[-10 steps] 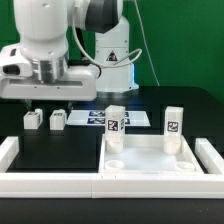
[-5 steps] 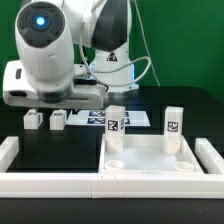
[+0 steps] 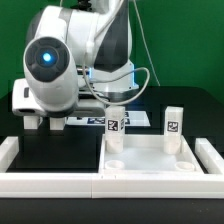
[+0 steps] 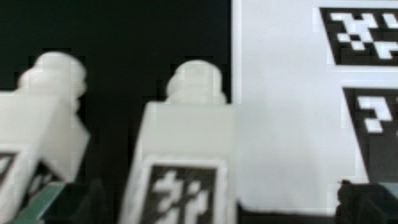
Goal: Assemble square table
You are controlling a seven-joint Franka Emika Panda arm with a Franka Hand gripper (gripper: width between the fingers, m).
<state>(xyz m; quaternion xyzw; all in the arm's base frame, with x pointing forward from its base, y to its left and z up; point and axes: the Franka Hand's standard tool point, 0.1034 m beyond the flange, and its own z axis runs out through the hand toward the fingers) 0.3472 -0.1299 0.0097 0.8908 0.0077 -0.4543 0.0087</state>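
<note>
I see the claw (image 4: 205,200) spread wide, gripping nothing. Its fingertips (image 4: 50,197) straddle a loose leg (image 4: 185,140). The second loose leg (image 4: 50,120) lies just beside it, and the marker board (image 4: 302,100) is on its other side. The tabletop (image 3: 150,152) sits near, at the exterior view's right. An upright leg (image 3: 114,122) stands at its far-left corner and another upright leg (image 3: 173,122) at its far-right corner.

Behind your workspace stands a plain green wall (image 3: 185,40), flat and evenly lit. Your surface (image 3: 60,150) is matte black under soft, even light. A white border rail (image 3: 50,185) runs along its near edge and turns up at both sides. The marker board (image 3: 140,118) lies flat toward the back; your wrist view shows it against the black.
</note>
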